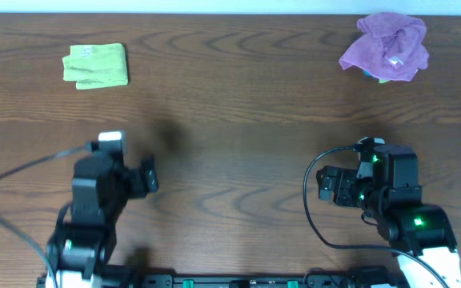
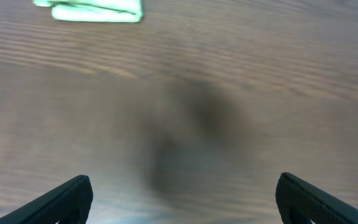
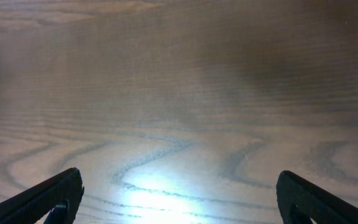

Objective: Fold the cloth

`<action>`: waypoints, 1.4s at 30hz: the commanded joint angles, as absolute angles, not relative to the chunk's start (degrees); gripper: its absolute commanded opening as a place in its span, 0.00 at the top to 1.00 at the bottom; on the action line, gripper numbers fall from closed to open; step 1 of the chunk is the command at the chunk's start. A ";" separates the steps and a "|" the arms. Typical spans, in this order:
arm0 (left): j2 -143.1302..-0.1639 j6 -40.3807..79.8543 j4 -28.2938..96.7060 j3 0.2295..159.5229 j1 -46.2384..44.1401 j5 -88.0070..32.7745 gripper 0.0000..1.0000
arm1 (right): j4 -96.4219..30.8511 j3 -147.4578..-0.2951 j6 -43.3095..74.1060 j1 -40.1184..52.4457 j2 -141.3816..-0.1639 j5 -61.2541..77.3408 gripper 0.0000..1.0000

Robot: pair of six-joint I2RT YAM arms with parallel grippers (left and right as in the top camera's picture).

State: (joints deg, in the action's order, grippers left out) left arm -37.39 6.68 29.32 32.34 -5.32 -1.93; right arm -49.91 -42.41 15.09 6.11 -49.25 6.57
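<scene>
The overhead camera looks straight down from high above the table (image 1: 238, 104), taking in its full width; the left arm (image 1: 90, 204) sits at the lower left of that frame and the right arm (image 1: 402, 212) at the lower right. The left wrist camera rides low and close over the wood, facing forward past the left gripper (image 2: 184, 193), whose fingers (image 2: 67, 198) fill the lower corners; the green cloth (image 2: 95, 10) at its upper left is the one at the overhead's upper left. The right wrist camera is set likewise behind the right gripper (image 3: 179, 193), close on wood grain; it shares only tabletop with the overhead.
</scene>
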 commanded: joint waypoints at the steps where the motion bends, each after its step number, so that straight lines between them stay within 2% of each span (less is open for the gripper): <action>1: -29.36 1.58 30.87 27.83 -2.52 -0.84 0.05 | -49.93 -42.22 15.84 5.61 -49.12 6.22 0.01; 13: -9.26 -4.14 43.75 18.44 1.50 -0.84 0.05 | -49.93 -42.22 15.84 5.61 -49.12 6.22 0.01; 31: -0.21 -8.38 56.77 17.98 0.19 -1.52 0.05 | -49.93 -42.22 15.84 5.61 -49.12 6.22 0.01; 42: -0.21 -10.28 56.95 17.98 -2.57 -1.34 0.05 | -49.95 -42.22 15.81 5.61 -49.12 6.22 0.01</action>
